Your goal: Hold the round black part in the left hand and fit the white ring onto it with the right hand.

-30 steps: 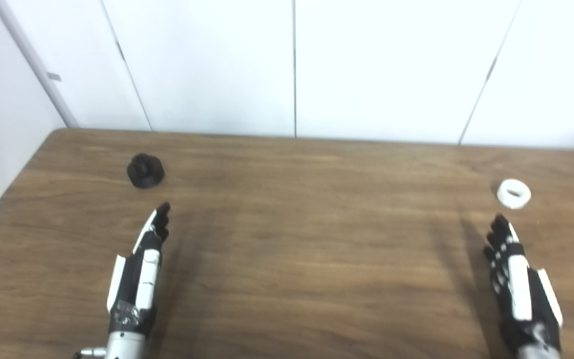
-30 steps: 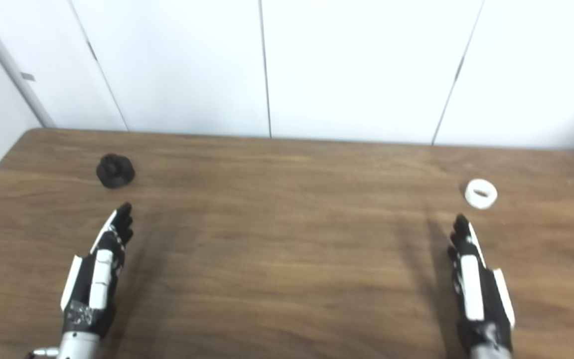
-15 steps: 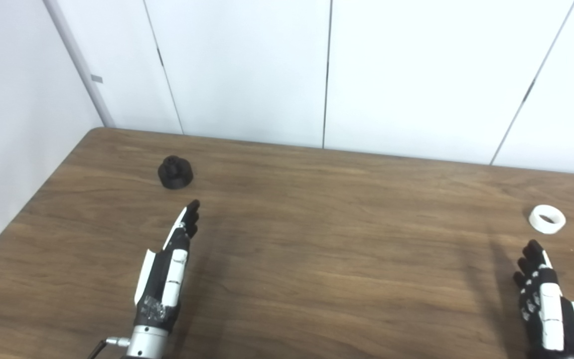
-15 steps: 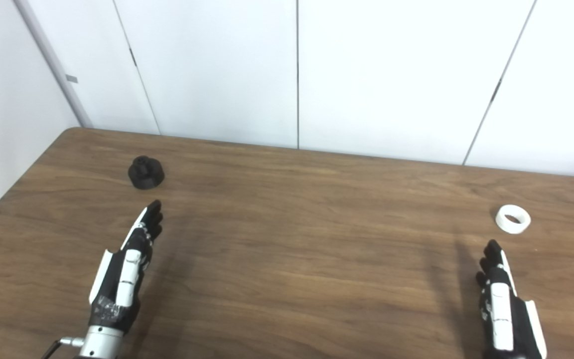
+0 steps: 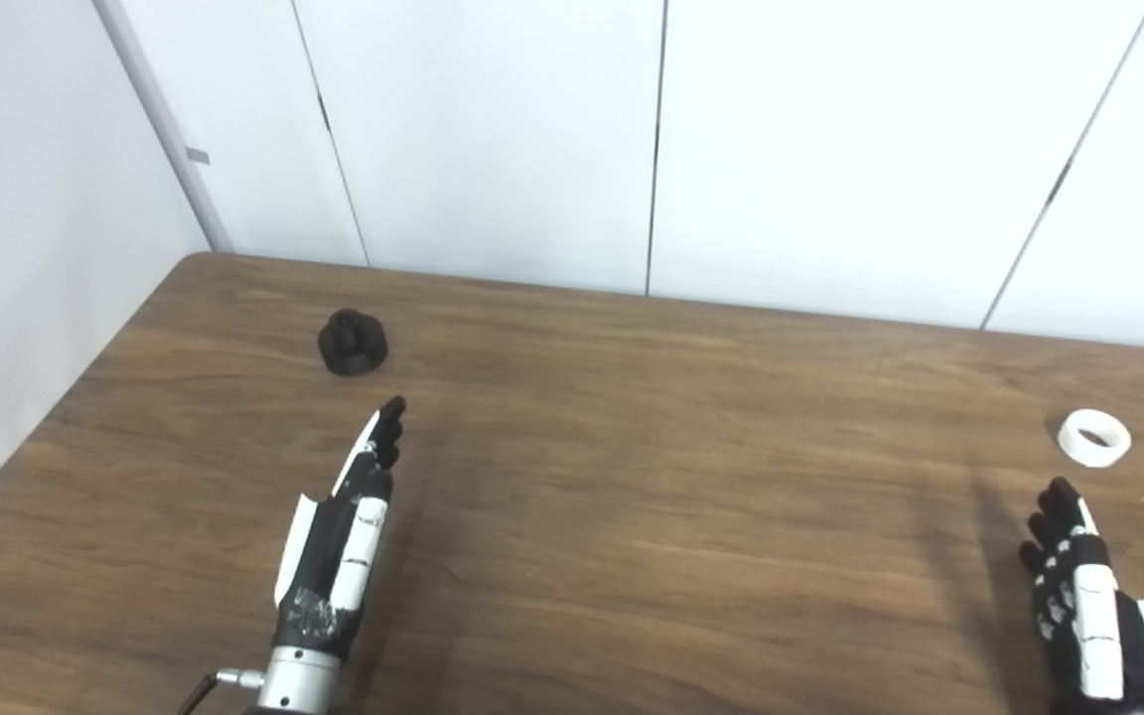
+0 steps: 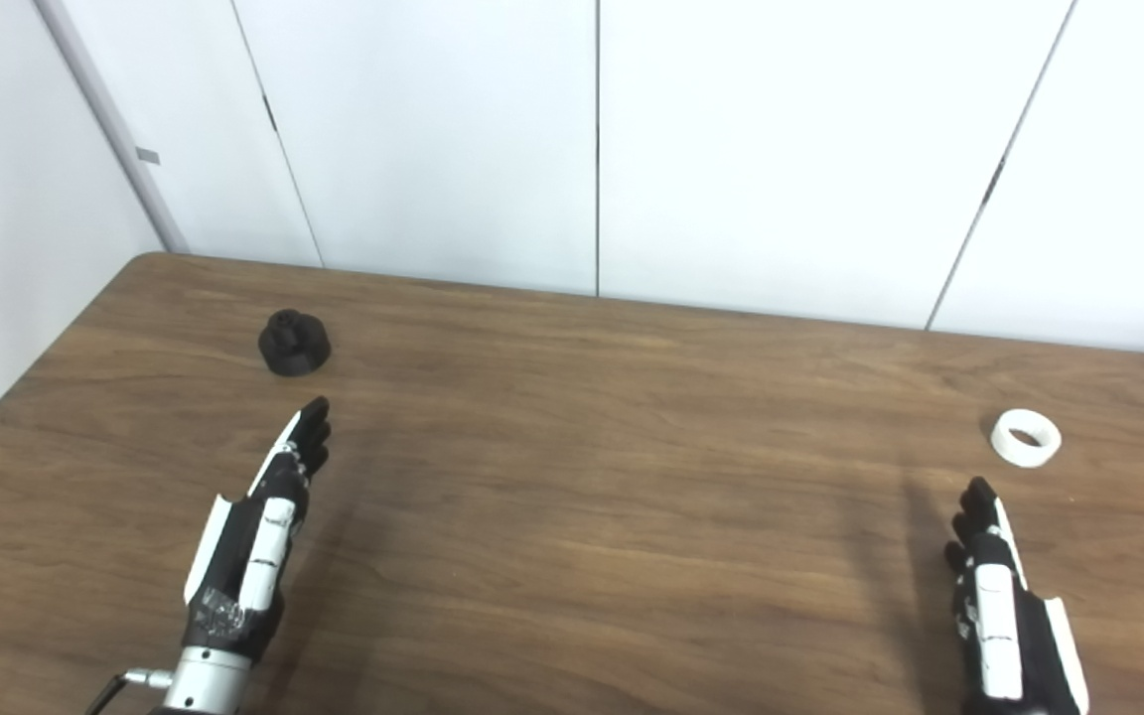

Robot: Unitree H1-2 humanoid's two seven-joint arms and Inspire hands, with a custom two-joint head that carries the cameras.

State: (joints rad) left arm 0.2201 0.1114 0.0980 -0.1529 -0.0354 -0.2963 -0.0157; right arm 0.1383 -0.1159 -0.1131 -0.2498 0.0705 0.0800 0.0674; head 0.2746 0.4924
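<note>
Left eye view shows my left hand (image 5: 339, 556) flat, empty, short of the black part (image 5: 353, 343); my right hand (image 6: 1004, 616) (fuller in the right eye view) extended, empty, near the white ring (image 6: 1026, 438).

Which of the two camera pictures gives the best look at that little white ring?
The right eye view: the white ring lies well inside the picture, its hole visible, beyond the right hand. The left eye view shows the same ring, closer to the picture's right edge.
</note>
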